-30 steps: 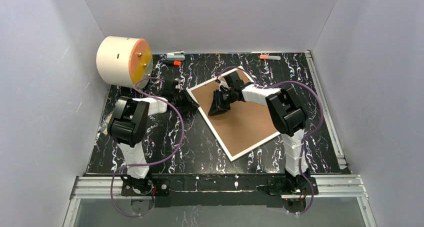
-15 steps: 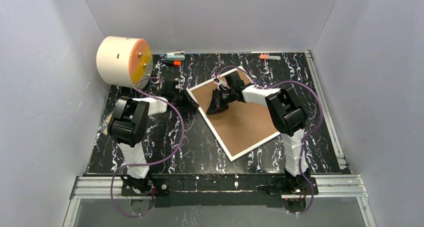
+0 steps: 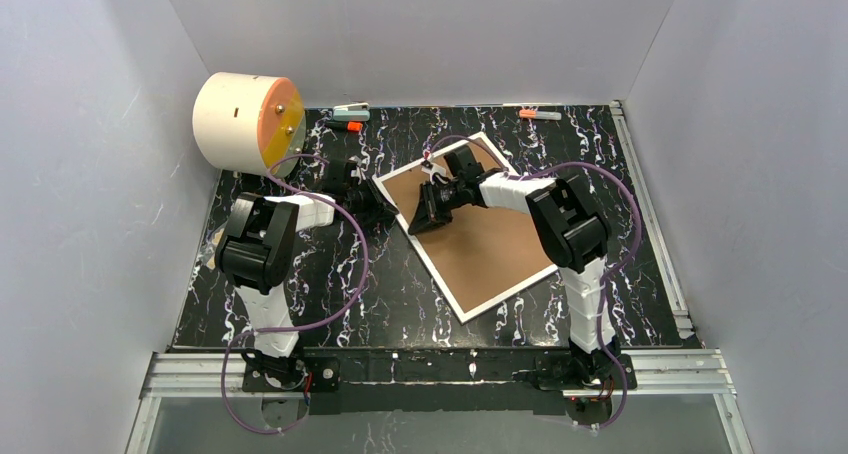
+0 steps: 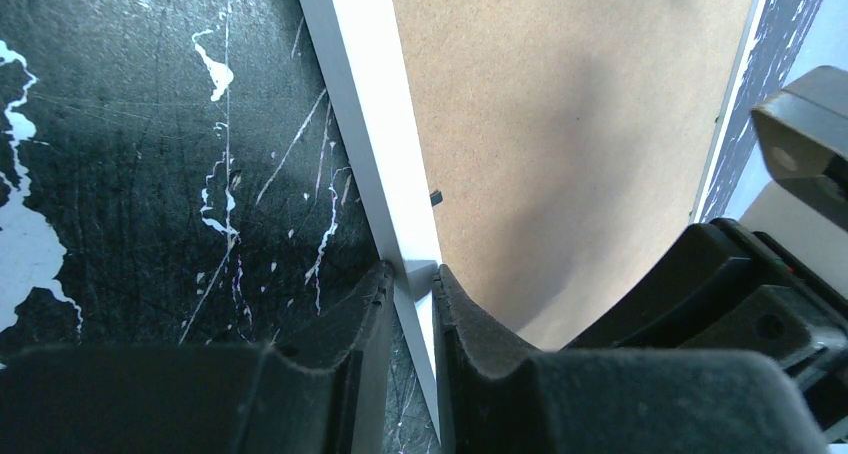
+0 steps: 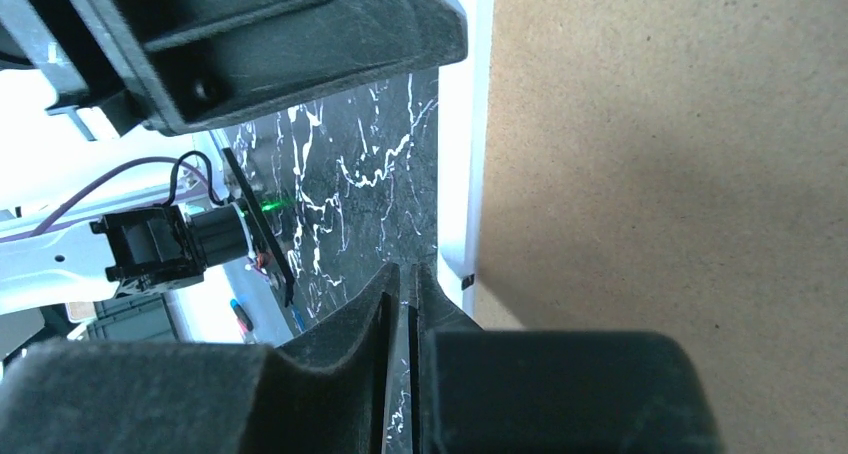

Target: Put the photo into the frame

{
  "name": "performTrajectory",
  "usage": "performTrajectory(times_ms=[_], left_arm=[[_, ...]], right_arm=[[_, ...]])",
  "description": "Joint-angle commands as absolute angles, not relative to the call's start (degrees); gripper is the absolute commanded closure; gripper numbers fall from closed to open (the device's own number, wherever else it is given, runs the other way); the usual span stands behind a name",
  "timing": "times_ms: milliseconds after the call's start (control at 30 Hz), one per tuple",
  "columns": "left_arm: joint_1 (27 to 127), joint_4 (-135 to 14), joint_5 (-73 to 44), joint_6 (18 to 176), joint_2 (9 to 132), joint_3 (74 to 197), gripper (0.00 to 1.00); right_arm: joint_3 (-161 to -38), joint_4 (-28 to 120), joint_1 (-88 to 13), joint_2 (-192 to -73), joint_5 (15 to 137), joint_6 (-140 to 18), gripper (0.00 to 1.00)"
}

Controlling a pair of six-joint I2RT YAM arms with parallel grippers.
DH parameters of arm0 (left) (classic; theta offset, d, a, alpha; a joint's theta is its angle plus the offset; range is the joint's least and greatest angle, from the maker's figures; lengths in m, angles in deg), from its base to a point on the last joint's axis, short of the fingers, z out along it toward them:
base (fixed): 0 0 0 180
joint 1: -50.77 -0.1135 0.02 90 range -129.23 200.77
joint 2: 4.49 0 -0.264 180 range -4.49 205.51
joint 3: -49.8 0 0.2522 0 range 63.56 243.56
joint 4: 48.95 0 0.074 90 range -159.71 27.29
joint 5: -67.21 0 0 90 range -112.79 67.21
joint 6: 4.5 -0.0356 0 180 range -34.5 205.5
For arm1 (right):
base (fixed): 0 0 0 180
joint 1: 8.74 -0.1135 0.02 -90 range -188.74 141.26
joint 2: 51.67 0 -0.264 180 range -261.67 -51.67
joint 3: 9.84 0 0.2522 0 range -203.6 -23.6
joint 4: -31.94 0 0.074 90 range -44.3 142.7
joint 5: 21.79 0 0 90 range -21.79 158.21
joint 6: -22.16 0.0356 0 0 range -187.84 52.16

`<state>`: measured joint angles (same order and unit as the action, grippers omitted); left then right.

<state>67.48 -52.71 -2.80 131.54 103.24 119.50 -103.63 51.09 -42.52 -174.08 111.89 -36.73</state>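
Top external view, from the near edge outward: both arms reach from their bases over the dark marbled bench [image 3: 400, 299] to the frame [image 3: 495, 249]. It lies flat and askew between the bench's middle and its right edge, brown board back upward. One corner points to the near edge and the opposite one to the far edge.

The left hand [image 3: 385, 212] is clamped on the frame's thin white rim, on the side facing the bench's left edge. Its wrist view shows one finger on each side of that rim.

Just beside it, over the board's margin, sits the right hand [image 3: 428, 214]. Its fingers are drawn almost together, with only a slit between them, close to a small black tab [image 5: 468, 274] at the seam of board and rim. Whether it pinches that tab I cannot tell.

The photo shows in no view; it may lie under the board or not be in yet.

Farther off, a white drum [image 3: 240, 122] with an orange-yellow face stands at the far left corner, and a marker [image 3: 540, 114] lies along the far edge.

As I read it, the step in hand is working the back's retaining tabs while the left hand steadies the frame. The next move calls for a small, precise push or twist on the tab without dragging the frame across the bench.
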Motion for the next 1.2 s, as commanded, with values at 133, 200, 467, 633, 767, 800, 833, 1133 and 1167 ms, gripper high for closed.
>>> performTrajectory(times_ms=[133, 200, 467, 633, 767, 800, 833, 1133, 1167], left_arm=[[67.83, -66.40, -12.13, 126.33, 108.83, 115.75, 0.87], [67.82, -66.44, -12.22, 126.23, 108.92, 115.72, 0.87], [67.83, -66.62, -12.70, 126.09, 108.90, 115.57, 0.87], [67.83, -66.84, -12.90, 125.90, 108.99, 115.62, 0.87], [67.82, -67.18, -13.27, 125.62, 109.00, 115.74, 0.87], [67.81, -67.32, -13.29, 125.51, 109.04, 115.72, 0.87], [67.82, -67.33, -13.37, 125.45, 109.02, 115.76, 0.87], [67.77, -67.72, -13.74, 124.86, 109.22, 115.76, 0.87], [67.82, -67.72, -13.78, 124.87, 109.25, 115.76, 0.87]], right_arm=[[-106.39, 56.33, -42.80, -176.30, 107.38, -38.71, 0.81], [-106.46, 57.23, -42.71, -176.54, 105.93, -38.66, 0.80], [-106.26, 61.09, -41.67, -177.97, 101.83, -40.34, 0.73], [-106.39, 63.08, -41.45, -179.30, 99.75, -41.50, 0.68], [-106.18, 64.73, -41.52, -180.51, 97.77, -42.20, 0.64], [-105.91, 64.89, -41.36, -180.78, 97.35, -42.38, 0.63], [-105.69, 65.09, -41.30, -181.02, 96.91, -42.43, 0.62], [-103.64, 65.48, -39.10, -182.31, 94.87, -42.48, 0.58], [-103.62, 65.48, -39.06, -182.49, 94.65, -42.55, 0.57]])
